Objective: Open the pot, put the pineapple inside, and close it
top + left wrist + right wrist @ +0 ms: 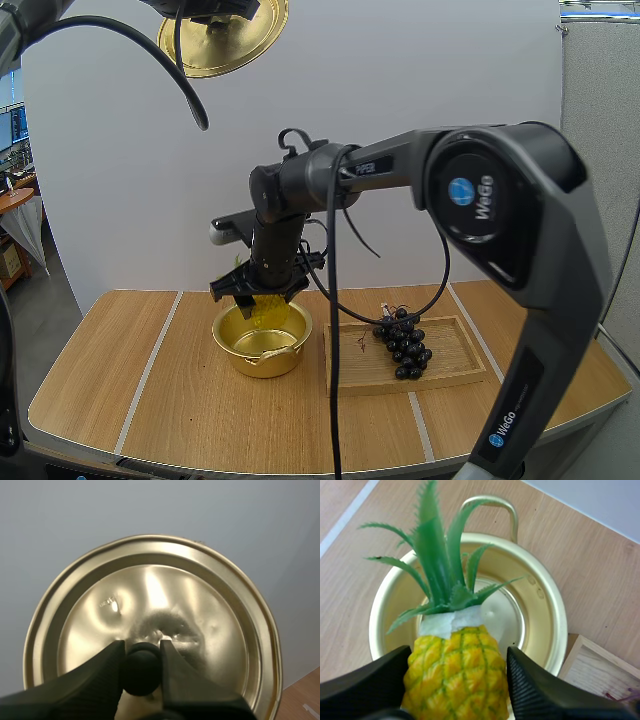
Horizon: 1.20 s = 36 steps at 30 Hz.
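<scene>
The pineapple (455, 675), bumpy yellow diamond-patterned skin and stiff green leaves, was clamped between the ribbed black fingers of the right gripper (459, 652) and hung right over the open pot (547, 610), leaves pointed up away from it. The pot was seen as thin shiny gold metal, round, with loop handles, partly blocked by the fruit. Up high, the matching dished lid (200, 595) was pinched at its round black knob (142, 672) by the left gripper (142, 647); its top was cut off in the high view. Dark grapes (403, 345) were left on a wooden tray (455, 372) beside the pot.
</scene>
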Motion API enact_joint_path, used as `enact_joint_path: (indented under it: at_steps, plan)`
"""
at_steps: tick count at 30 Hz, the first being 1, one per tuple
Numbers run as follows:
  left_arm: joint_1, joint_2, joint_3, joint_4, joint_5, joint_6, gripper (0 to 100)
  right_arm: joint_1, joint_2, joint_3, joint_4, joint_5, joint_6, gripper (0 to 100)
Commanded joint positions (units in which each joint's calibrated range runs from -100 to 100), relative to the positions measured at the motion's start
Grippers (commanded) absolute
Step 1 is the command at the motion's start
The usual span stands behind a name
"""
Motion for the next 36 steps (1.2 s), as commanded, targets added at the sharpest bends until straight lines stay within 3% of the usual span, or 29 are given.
enact_joint_path:
  at_steps: [1, 22, 23, 27, 29, 31, 32, 36]
  plan:
    - [-0.20, -0.3, -0.4, -0.5, -0.6, -0.2, 0, 0.1, 3.4, -1.0, -0.4, 1.1, -0.5, 0]
    - [-0.20, -0.3, -0.4, -0.5, -0.6, -0.2, 0, 0.1, 12.3, -1.0, 0.3, -2.3, -0.5, 0]
    - [-0.20, -0.3, -0.4, -0.5, -0.6, -0.2, 0, 0.1, 12.3, -1.0, 0.3, -2.3, -0.5, 3]
    - [-0.20, -0.3, -0.4, -0.5, -0.6, -0.2, 0, 0.1, 12.3, -1.0, -0.4, -2.3, -0.8, 38]
    - [-0.20, -0.3, -0.4, -0.5, -0.6, -0.2, 0, 0.1, 12.3, -1.0, -0.4, -2.3, -0.9, 69]
    - [-0.20, -0.3, -0.4, -0.5, -0.6, -0.2, 0, 0.1, 12.3, -1.0, -0.4, -2.3, -0.9, 94]
    - [-0.20, -0.3, -0.4, -0.5, -0.6, -0.2, 0, 0.1, 12.3, -1.0, -0.4, -2.5, -0.9, 100]
    - [-0.20, -0.3, -0.4, -0.5, -0.6, -0.2, 0, 0.1, 12.3, -1.0, -0.4, -2.5, -1.6, 100]
